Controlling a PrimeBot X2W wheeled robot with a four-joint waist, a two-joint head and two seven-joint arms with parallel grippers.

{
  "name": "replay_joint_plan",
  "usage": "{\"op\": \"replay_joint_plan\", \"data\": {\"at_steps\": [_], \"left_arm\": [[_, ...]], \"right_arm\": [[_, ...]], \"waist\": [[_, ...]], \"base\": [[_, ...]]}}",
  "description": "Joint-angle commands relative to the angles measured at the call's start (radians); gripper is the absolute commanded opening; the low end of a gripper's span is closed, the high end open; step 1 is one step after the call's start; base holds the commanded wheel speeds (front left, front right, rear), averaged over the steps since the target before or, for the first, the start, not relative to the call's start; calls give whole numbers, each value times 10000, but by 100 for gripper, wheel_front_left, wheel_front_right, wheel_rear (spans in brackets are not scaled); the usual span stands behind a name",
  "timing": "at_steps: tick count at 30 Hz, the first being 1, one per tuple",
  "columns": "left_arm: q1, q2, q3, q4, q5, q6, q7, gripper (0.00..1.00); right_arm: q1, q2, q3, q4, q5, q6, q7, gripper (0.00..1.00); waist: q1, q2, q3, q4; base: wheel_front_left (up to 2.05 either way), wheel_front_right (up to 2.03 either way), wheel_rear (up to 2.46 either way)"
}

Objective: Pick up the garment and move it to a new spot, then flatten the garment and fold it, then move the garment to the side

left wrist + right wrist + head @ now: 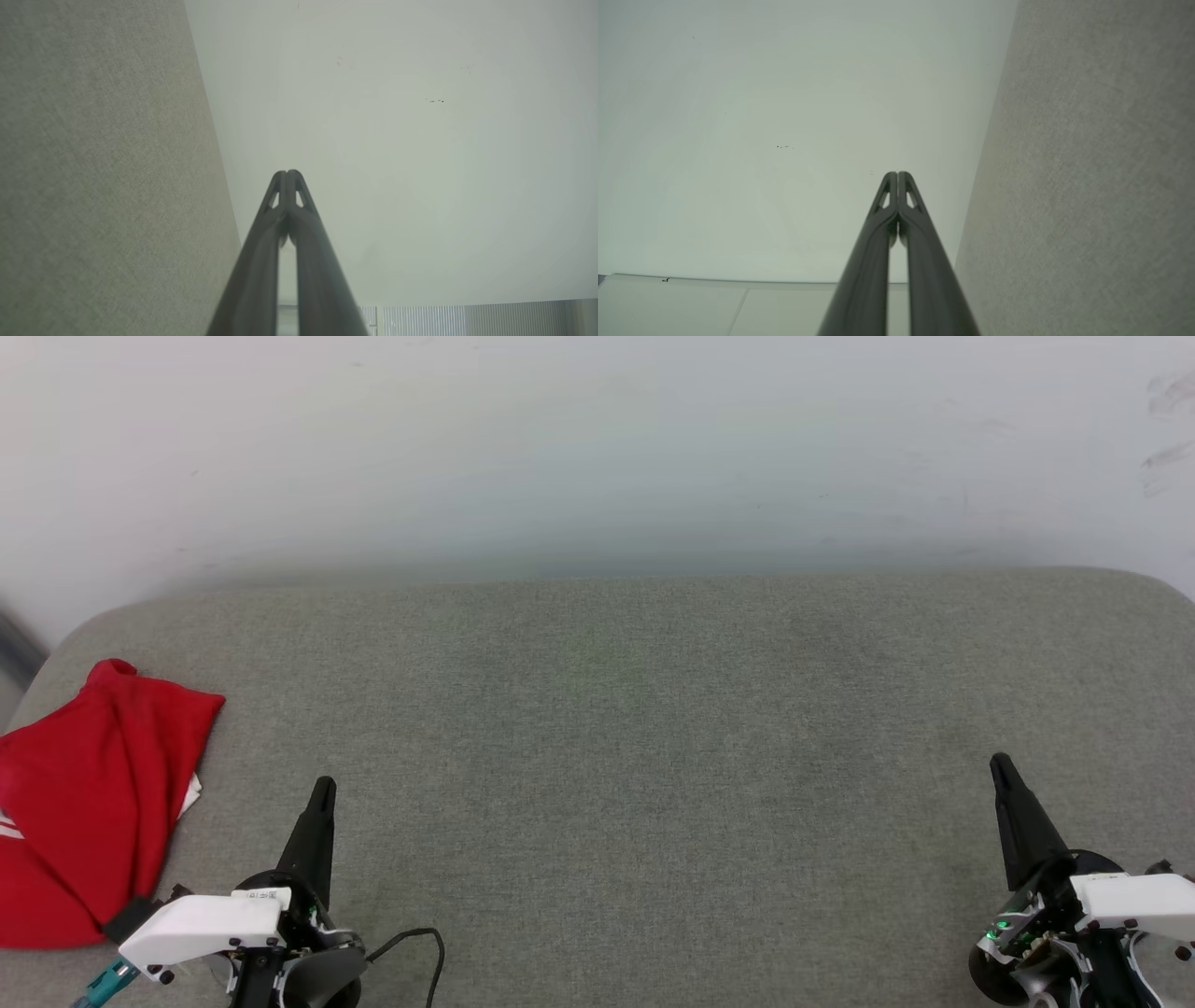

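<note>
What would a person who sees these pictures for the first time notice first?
The red garment stands out most, lying at the far left of the grey fabric surface in the head view. Next come the two dark pointed claws, the left claw at lower left and the right claw at lower right, both shut and holding nothing.

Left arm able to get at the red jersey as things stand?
Probably yes: the red jersey lies close beside the left claw on the gray fabric surface, nothing between them. The claw is shut, so it must open first.
</note>
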Motion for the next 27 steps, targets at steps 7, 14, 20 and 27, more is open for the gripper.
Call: {"op": "replay_joint_plan", "data": {"at_steps": [7, 14, 20, 27], "left_arm": [[-69, -15, 14, -31, 1, -31, -9, 0], [93, -10, -255, 48, -41, 3, -144, 100], [61, -8, -663, -178, 35, 3, -473, 100], [52, -6, -1030, -436, 684, 2, -808, 100]], "right_arm": [[-113, 49, 9, 8, -41, 0, 1, 0], [178, 3, 86, -1, -35, -2, -140, 100], [323, -16, 262, -305, -280, -1, -455, 100], [468, -115, 463, -588, -1079, 0, -805, 100]], "waist": [[0, 0, 0, 0], [0, 0, 4, 3], [0, 0, 13, 42], [0, 0, 2, 127]], "base": [[0, 0, 0], [0, 0, 0], [0, 0, 0], [0, 0, 0]]}}
